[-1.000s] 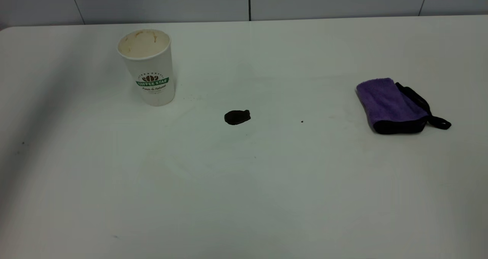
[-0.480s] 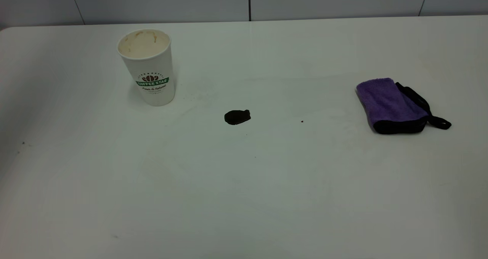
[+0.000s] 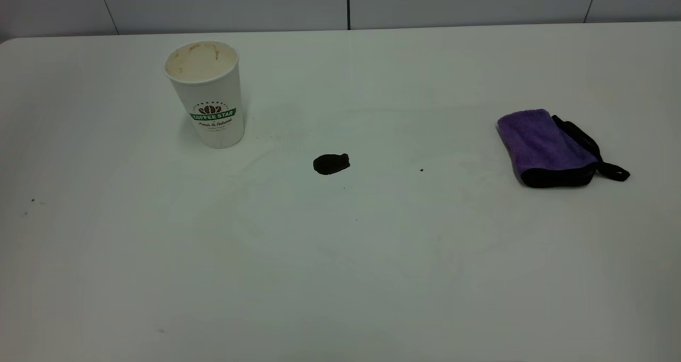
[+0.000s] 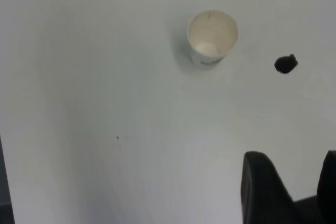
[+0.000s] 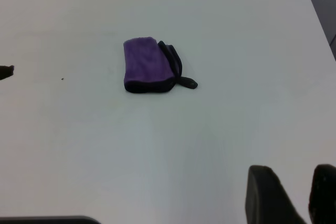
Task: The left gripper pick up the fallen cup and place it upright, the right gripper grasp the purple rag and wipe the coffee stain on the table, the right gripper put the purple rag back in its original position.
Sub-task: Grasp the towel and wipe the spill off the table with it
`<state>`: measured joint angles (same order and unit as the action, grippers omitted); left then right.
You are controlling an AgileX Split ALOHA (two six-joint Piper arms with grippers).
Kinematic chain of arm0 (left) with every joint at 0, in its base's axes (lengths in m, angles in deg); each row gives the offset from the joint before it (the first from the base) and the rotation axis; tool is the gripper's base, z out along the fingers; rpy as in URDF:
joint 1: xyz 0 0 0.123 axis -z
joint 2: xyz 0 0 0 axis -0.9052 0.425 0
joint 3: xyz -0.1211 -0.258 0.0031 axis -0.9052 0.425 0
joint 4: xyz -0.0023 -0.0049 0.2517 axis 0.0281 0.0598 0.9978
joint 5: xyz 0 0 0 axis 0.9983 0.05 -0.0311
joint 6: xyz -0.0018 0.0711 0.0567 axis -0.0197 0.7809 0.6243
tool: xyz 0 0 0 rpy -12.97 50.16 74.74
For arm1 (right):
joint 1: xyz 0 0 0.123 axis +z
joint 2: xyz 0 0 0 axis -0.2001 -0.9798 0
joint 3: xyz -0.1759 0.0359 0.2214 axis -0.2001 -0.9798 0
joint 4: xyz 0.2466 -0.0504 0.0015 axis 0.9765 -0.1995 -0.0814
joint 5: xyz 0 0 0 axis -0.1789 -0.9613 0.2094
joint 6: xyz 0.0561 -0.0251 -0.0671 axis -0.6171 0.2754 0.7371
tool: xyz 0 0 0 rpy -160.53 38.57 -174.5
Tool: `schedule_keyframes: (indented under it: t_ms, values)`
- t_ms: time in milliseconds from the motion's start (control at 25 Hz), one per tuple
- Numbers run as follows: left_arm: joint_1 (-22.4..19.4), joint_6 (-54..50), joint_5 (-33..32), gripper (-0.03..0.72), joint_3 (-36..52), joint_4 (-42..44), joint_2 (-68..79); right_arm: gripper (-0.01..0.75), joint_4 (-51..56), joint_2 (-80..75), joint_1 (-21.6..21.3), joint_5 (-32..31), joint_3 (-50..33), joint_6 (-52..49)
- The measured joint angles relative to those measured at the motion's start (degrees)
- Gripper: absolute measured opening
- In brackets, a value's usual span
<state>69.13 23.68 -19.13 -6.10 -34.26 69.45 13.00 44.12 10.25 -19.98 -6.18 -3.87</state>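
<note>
Both end effectors high; cup (image 3: 206, 93) upright.

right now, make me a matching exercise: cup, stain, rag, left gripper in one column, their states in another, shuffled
1. cup
2. stain
3. rag
4. left gripper

a. folded, lying at the right of the table
b. open, holding nothing
c. upright, no liquid inside
d. dark blob, not yet wiped

Pairs: 1-c, 2-d, 3-a, 4-b
</note>
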Motion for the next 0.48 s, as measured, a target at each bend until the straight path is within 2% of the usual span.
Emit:
schedule_keyframes:
  t_ms: [480]
  values:
    - [0.0,-5.0,0.2,0.286,36.1,0.1,-28.8,0.239,0.0,0.0,0.0,0.0,0.0,0.0]
